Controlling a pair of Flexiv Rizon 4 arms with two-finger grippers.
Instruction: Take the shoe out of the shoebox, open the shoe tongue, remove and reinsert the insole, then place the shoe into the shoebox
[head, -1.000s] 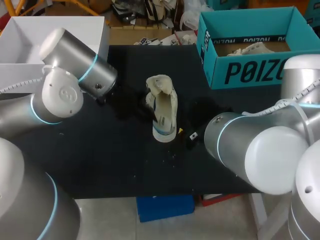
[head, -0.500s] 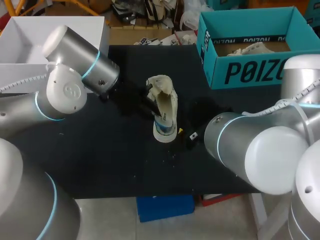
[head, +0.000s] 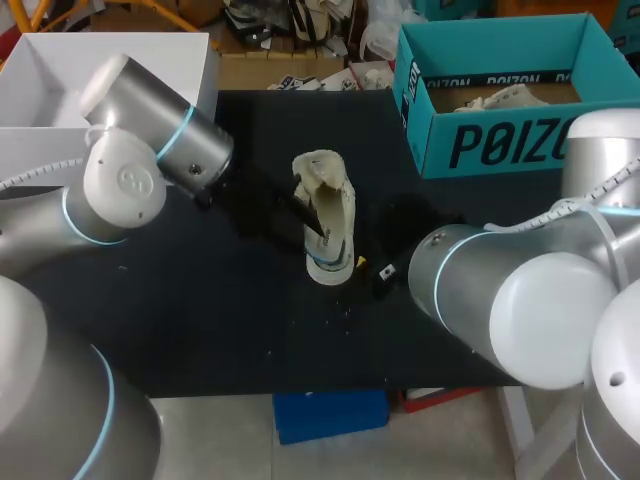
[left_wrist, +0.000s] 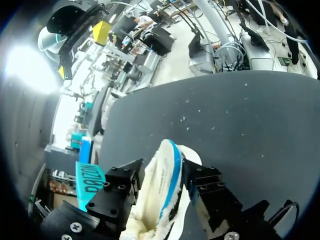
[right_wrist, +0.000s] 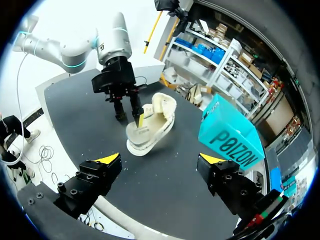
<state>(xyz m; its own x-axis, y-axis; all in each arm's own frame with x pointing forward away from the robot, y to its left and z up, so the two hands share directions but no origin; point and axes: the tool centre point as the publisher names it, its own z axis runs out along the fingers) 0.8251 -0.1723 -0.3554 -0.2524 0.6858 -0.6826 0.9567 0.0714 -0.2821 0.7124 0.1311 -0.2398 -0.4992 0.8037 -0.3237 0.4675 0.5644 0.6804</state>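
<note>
Shoe (head: 328, 225) out of the box, near the middle of the black table (head: 200, 300); cream upper, white sole, blue-edged insole inside; sole down, opening upward, tongue end bunched at its far end in the head view.

Left claw (head: 303, 218) at the shoe, arm coming in from the left; clamped on the shoe's side wall. The right wrist view shows one yellow-tipped finger down inside the opening and the other outside the wall, left claw (right_wrist: 129, 116) over the shoe (right_wrist: 150, 122). In the left wrist view the shoe (left_wrist: 162, 195) fills the gap of the left claw (left_wrist: 161, 172); lining against one finger, sole edge against the other.

Right claw (head: 378, 270) just beside the shoe on its right, well above the table, not touching it; one yellow tip shows near the sole. In its own view the right claw (right_wrist: 160, 159) stands wide apart, nothing between; shoe ahead of it.

Shoebox (head: 500, 140), teal, lid off, well apart from the shoe, beyond it and to the right at the table's far corner; seen also past the shoe in the right wrist view (right_wrist: 230, 135). Pale item (head: 500, 97) lies inside; too small to tell what.
</note>
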